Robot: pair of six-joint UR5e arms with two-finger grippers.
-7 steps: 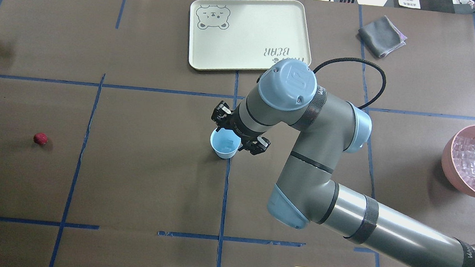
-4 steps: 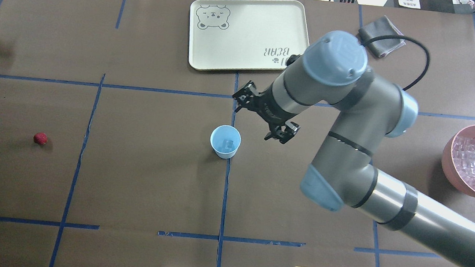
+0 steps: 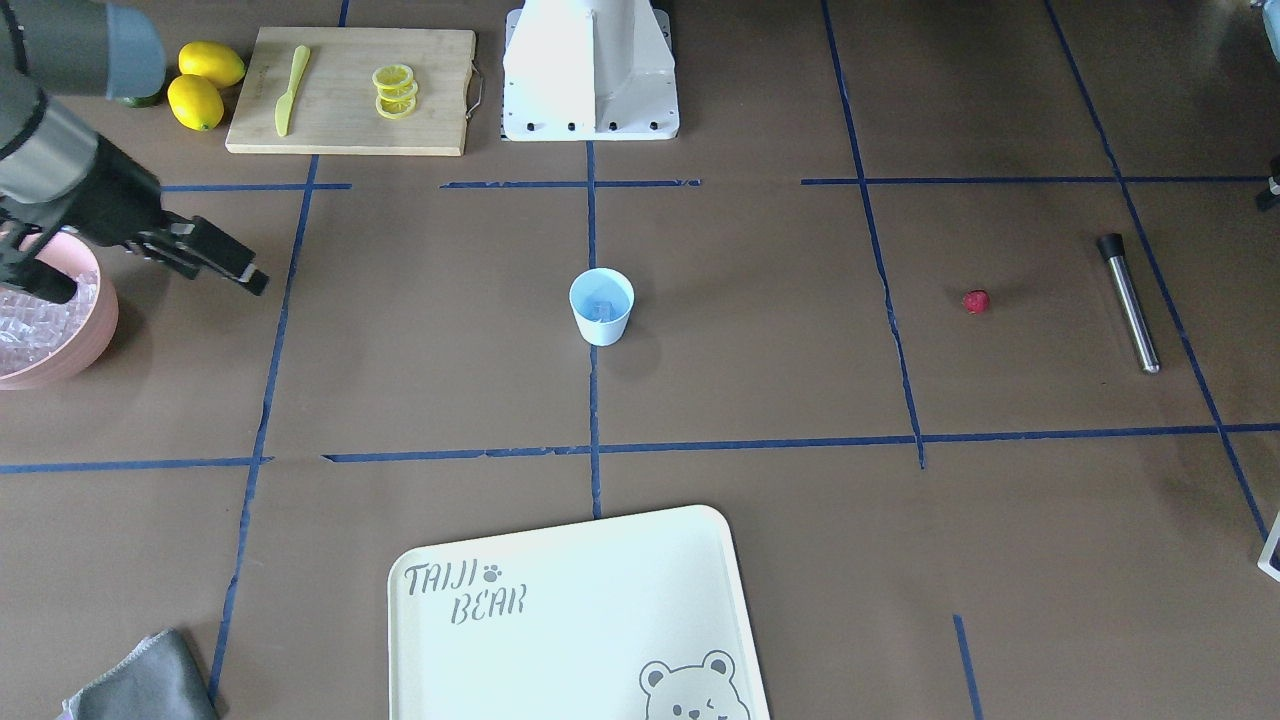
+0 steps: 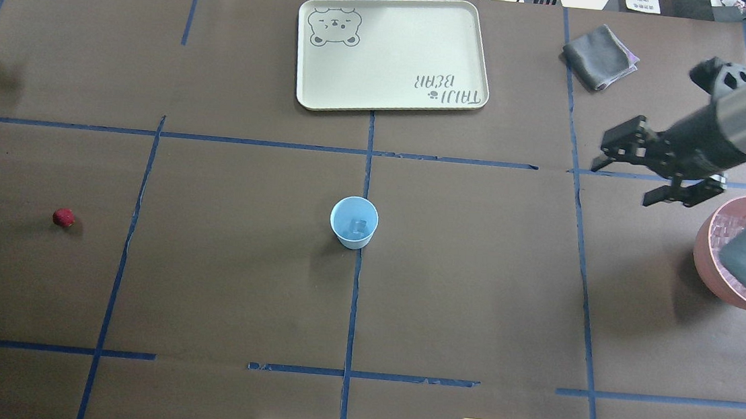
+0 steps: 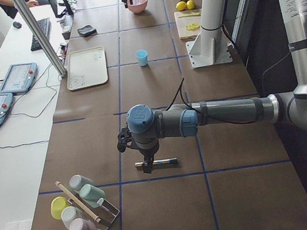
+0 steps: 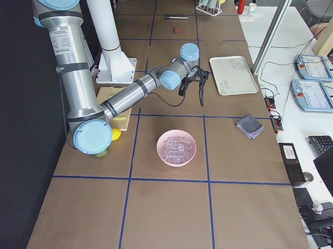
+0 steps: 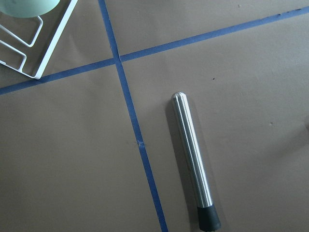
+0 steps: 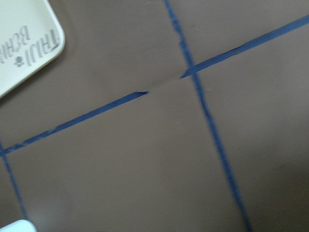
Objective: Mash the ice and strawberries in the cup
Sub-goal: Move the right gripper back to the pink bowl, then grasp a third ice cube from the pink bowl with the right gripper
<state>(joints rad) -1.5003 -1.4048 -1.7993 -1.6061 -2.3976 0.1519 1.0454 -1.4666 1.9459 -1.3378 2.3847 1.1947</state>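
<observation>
The pale blue cup [image 4: 353, 222] stands upright at the table's middle, also in the front view [image 3: 601, 306]. One ice cube [image 4: 359, 225] lies inside it. More ice fills the pink bowl [image 4: 705, 255] at the right edge. The strawberry [image 4: 64, 217] lies alone on the left side. My right gripper [image 4: 626, 181] is open and empty, in the air just left of the pink bowl. My left gripper [image 5: 140, 153] hovers over a steel muddler [image 7: 192, 162]; it is open.
A cream bear tray [image 4: 393, 56] and a grey cloth [image 4: 600, 56] lie at the far side. A cutting board [image 3: 330, 120] with lemon slices, a yellow knife and two lemons [image 3: 205, 85] sits near the base. A rack of cups [image 5: 81, 208] stands at the left end.
My right gripper has left the cup and swung far to the right and back, to beside the pink bowl, still open. The cup, its ice cube and the strawberry have not moved.
</observation>
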